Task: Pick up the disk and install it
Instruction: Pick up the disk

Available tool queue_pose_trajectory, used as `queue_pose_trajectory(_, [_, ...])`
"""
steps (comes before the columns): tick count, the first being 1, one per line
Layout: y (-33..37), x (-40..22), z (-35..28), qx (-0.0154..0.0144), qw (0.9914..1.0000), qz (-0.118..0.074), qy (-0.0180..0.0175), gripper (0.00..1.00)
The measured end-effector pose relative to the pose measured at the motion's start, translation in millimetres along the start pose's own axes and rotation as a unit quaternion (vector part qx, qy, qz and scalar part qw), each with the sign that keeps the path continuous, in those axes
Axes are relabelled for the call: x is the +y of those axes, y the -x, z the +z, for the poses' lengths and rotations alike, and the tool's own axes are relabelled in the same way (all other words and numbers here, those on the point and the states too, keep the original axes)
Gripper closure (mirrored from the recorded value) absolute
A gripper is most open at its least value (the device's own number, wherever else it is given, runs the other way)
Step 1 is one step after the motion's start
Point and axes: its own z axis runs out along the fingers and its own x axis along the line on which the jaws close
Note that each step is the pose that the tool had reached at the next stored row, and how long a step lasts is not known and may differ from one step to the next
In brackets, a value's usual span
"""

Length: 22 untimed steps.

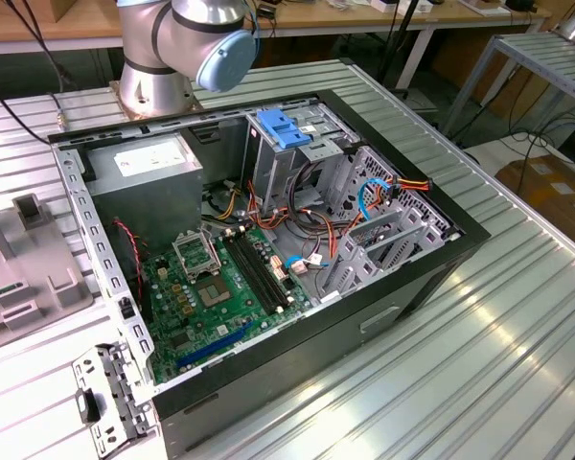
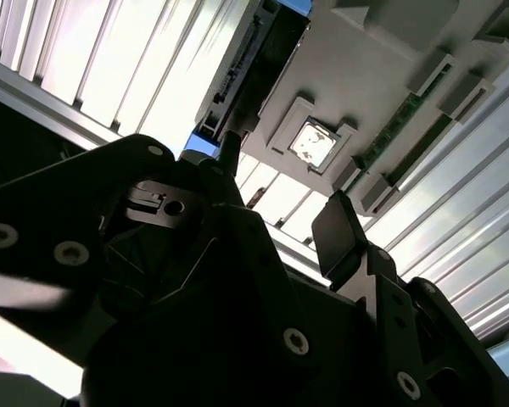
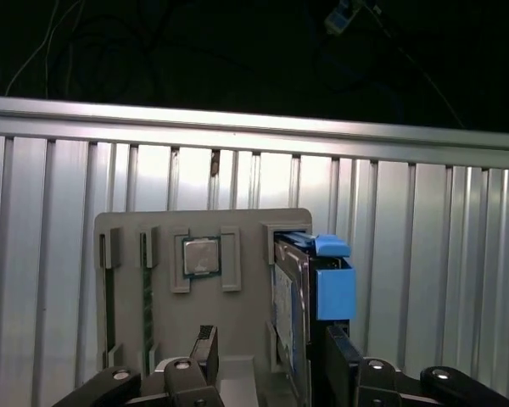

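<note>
The end effector [image 3: 273, 341] is spread open and holds nothing. The disk [image 3: 290, 315] stands on its edge in a slot of a grey holder [image 3: 131, 339], and it sits between the two fingers [image 3: 205, 346], much closer to one of them. I cannot tell if that finger touches the blue carrier. A small square chip [image 3: 201, 256] lies in the same holder, just beyond the other finger. The holder rests on the ribbed metal worktop [image 3: 59, 178].
</note>
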Motion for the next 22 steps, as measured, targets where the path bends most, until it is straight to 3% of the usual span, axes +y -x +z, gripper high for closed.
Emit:
queue_pose_trajectory(10, [15.9, 4.7, 7.6, -0.0008, 1.0, -0.001, 0.0, 0.38])
queue_pose_trajectory(22, [29.5, 6.0, 22.9, -0.0009, 0.99987, -0.016, 0.0005, 0.38])
